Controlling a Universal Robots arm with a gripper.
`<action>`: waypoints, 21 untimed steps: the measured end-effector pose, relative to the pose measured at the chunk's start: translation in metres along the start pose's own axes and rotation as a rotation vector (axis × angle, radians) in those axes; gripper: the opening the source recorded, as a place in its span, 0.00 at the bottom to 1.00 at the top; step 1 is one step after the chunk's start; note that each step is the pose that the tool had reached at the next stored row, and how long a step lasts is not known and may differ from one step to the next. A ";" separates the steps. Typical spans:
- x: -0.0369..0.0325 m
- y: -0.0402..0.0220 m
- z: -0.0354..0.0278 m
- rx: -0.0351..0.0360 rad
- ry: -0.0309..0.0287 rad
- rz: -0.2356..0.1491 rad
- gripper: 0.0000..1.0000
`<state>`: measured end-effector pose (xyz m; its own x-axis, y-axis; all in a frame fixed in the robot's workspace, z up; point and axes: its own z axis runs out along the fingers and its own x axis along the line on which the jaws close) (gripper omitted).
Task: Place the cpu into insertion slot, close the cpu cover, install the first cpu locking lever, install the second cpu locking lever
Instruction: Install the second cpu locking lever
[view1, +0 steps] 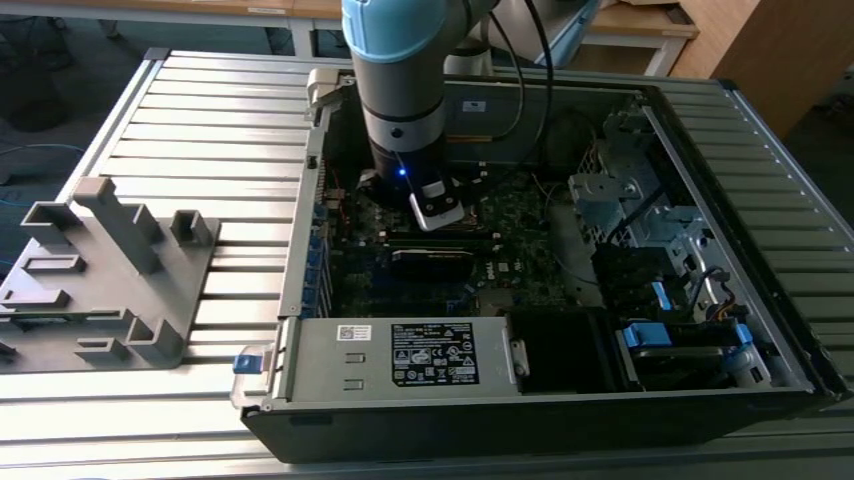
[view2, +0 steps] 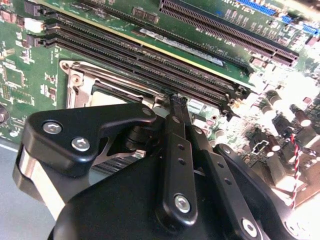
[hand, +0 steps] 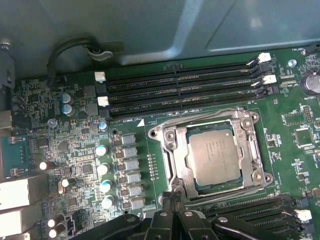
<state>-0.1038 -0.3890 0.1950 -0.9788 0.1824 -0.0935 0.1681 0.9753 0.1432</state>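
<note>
Already the cpu (hand: 216, 156) sits under its cpu cover (hand: 212, 129); my gripper (hand: 172, 197), fingers pinched together empty, could scrape the frame's edge if misaligned.

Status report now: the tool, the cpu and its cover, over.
Tool shut, low at the socket's edge. Small square silver-grey cpu seated in the dark insertion slot. Thin metal cpu cover lies closed around it. Nothing on the chip.

A ribbed metal table (view1: 200, 110) fronts what looks like wooden furniture (view1: 767, 50) behind.
</note>
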 end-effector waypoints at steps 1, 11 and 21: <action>0.0008 -0.0002 -0.0001 0.0013 -0.0005 0.000 0.10; 0.0046 -0.0008 -0.0004 0.0171 -0.0050 -0.002 0.10; 0.0043 0.0000 -0.0065 0.0321 -0.0073 -0.004 0.10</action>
<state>-0.1087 -0.3890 0.2010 -0.9786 0.1792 -0.1012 0.1679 0.9795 0.1112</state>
